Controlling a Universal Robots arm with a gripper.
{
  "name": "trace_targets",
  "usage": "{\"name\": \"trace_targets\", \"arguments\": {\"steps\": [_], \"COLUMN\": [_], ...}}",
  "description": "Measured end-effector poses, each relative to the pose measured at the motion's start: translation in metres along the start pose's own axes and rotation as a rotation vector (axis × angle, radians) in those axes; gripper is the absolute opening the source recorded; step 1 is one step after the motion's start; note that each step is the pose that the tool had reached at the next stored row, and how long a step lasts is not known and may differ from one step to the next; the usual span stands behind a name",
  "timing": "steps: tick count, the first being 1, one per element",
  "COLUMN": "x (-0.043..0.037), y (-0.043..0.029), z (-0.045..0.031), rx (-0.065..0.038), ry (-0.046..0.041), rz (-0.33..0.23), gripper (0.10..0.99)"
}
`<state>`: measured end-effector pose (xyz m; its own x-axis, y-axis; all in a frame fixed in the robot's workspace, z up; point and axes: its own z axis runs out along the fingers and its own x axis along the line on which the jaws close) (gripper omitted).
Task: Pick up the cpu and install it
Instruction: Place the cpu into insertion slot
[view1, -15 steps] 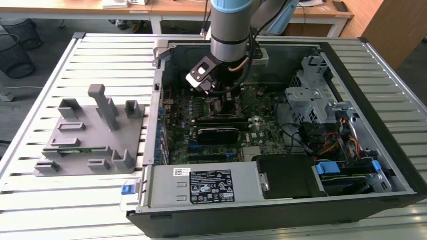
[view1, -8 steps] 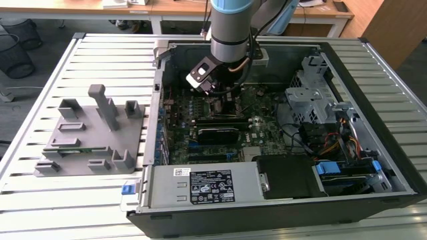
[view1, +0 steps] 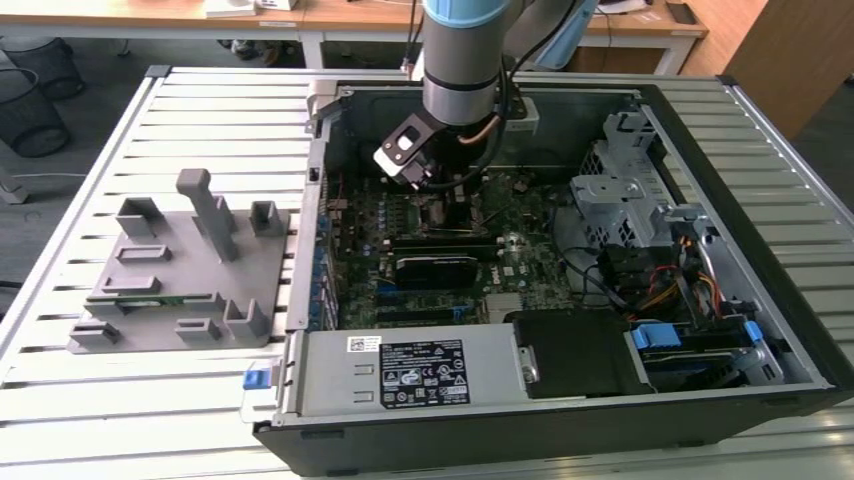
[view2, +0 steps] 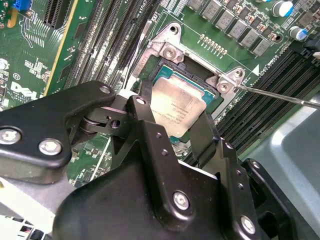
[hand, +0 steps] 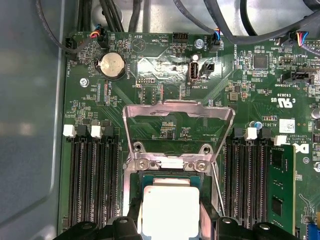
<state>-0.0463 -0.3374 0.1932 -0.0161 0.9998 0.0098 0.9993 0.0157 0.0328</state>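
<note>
Silver-grey metal with a thin green rim: the one cpu (view2: 177, 107) lies at the open socket, by its metal frame (view2: 172, 50). The gripper (view2: 175, 120) has its two black fingers (view2: 145, 107) open on opposite sides of the chip. Whether the chip is fully seated cannot be told. In the first wrist view the cpu (hand: 170, 210) is cut off by the picture's edge, with the one load plate (hand: 178, 112) raised beyond it. One coin cell (hand: 112, 65) and one green memory module (hand: 281, 185) show on the board.

In the exterior view the arm (view1: 461, 50) reaches into the one open computer case (view1: 534, 440), hiding the socket. One grey fixture plate (view1: 174, 270) lies on the slatted table (view1: 200, 110) at the exterior view's left. Printed stickers (view1: 424, 375) mark the power supply (view1: 327, 400).
</note>
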Motion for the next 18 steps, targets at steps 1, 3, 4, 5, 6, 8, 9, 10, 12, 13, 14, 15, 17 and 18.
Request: {"name": "trace_targets", "arguments": {"steps": [1, 3, 4, 5, 6, 8, 9, 10, 12, 13, 14, 15, 17, 18], "x": [0.0000, 0.0000, 0.0000, 0.0000, 0.0000, 0.0000, 0.0000, 0.0000, 0.0000, 0.0000, 0.0000, 0.0001, 0.0001, 0.0001], "y": [0.0000, 0.0000, 0.0000, 0.0000, 0.0000, 0.0000, 0.0000, 0.0001, 0.0001, 0.0001, 0.0002, 0.0002, 0.0003, 0.0004], "z": [0.0000, 0.0000, 0.0001, 0.0001, 0.0001, 0.0001, 0.0001, 0.0000, -0.0013, -0.0025, -0.0042, -0.0060, -0.0087, -0.0098], "rx": [0.000, 0.000, 0.000, 0.000, 0.000, 0.000, 0.000, 0.000, 0.000, 0.000, 0.000, 0.000, 0.000, 0.000], "ry": [-0.0001, 0.0000, 0.0000, 0.0000, 0.0000, 0.0000, 0.0000, 0.0001, 0.0001, 0.0000, 0.0000, 0.0001, 0.0000, 0.0001], "rz": [0.000, 0.000, 0.000, 0.000, 0.000, 0.000, 0.000, 0.000, 0.000, 0.000, 0.000, 0.000, 0.000, 0.000], "gripper": [0.549, 0.549, 0.612, 0.612, 0.612, 0.612, 0.612, 0.612, 0.612, 0.612, 0.596, 0.596, 0.533, 0.475]}}
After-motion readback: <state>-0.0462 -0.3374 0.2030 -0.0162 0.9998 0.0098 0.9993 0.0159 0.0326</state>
